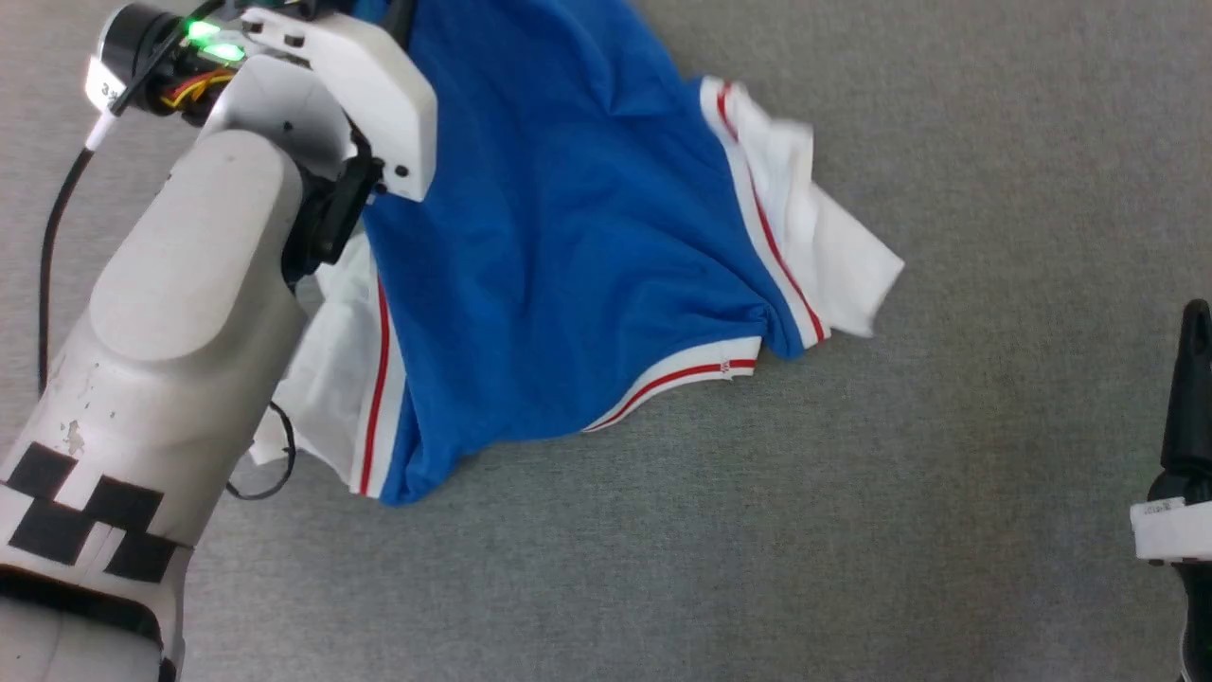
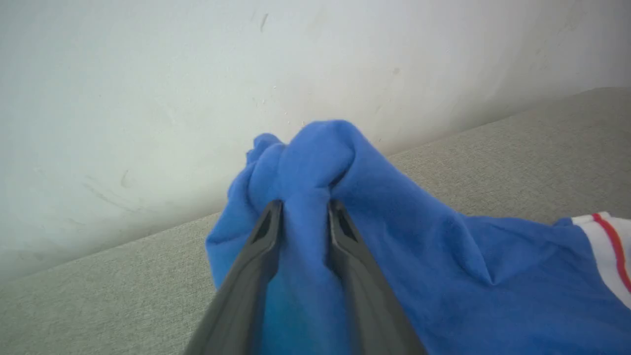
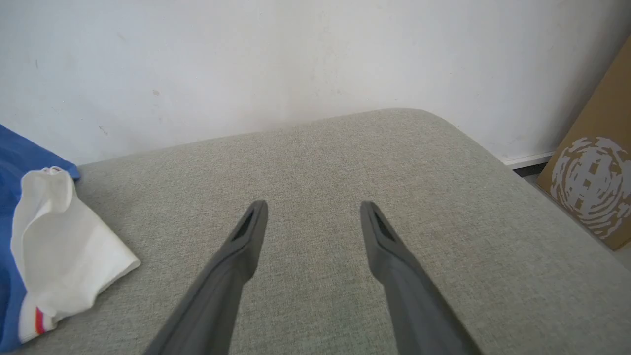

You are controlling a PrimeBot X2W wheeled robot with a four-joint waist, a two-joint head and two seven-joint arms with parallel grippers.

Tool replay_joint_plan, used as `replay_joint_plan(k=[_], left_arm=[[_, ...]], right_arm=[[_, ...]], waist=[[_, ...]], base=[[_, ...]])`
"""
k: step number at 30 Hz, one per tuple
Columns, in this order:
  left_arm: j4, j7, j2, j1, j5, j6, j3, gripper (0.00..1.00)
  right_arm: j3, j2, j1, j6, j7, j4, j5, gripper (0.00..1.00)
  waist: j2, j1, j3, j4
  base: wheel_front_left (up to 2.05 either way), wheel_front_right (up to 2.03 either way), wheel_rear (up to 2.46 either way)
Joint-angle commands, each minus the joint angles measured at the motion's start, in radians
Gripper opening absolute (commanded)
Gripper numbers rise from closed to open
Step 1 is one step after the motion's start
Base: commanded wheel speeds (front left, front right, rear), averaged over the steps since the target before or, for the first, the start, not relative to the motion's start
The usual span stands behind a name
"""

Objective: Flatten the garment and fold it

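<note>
We clamp a bunch of the shirt (image 1: 568, 237) in our left gripper (image 2: 304, 209); our right gripper (image 3: 313, 217) hangs beside the shirt, fingers apart (flattening unfinished, no fold yet).

Rumpled blue white-sleeved garment (image 1: 568, 237), one edge bunched

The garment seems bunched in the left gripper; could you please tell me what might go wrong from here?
The left gripper pinches a thick wad of the garment, perhaps several layers; pulling may drag it bunched rather than flatten it.
The right gripper stands open over the grey surface, apart from the garment; with one hold, it may slide.
The white sleeve lies crumpled and could get folded in.
</note>
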Motion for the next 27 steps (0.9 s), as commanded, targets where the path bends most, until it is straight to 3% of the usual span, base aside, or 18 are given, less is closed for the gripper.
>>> replay_joint_plan(k=[1, 10, 14, 18, 22, 27], left_arm=[[0.015, -0.014, -0.004, -0.004, -0.006, 0.005, 0.005, 1.00], [0.037, -0.130, -0.037, -0.002, -0.021, 0.000, 0.022, 1.00], [-0.064, -0.229, -0.039, 0.044, -0.031, 0.005, 0.041, 1.00], [-0.171, -0.279, -0.024, 0.118, -0.043, 0.039, 0.066, 1.00], [-0.355, -0.330, 0.015, 0.288, -0.044, 0.116, 0.092, 1.00], [-0.573, -0.372, 0.060, 0.586, -0.021, 0.255, 0.112, 1.00]], right_arm=[[0.002, 0.002, -0.020, -0.001, -0.013, 0.008, 0.007, 1.00], [-0.009, 0.002, -0.039, -0.001, -0.031, 0.040, -0.008, 1.00], [-0.012, 0.002, -0.019, -0.001, -0.025, 0.046, -0.017, 1.00], [-0.011, 0.002, -0.002, -0.001, -0.018, 0.047, -0.020, 1.00], [-0.009, 0.002, 0.030, -0.001, -0.008, 0.046, -0.021, 1.00], [-0.002, 0.002, 0.077, -0.001, -0.002, 0.048, -0.011, 1.00]], waist=[[0.0000, -0.0002, 0.055, -0.043], [0.0000, -0.0002, 0.025, -0.011], [0.0000, -0.0002, -0.058, 0.036], [0.0000, -0.0002, -0.114, 0.062], [0.0000, -0.0002, -0.185, 0.093], [0.0000, -0.0002, -0.249, 0.113]], base=[[0.00, 0.00, 0.00], [0.00, 0.00, 0.00], [0.00, 0.00, 0.00], [0.00, 0.00, 0.00], [0.00, 0.00, 0.00], [0.00, 0.00, 0.00]])
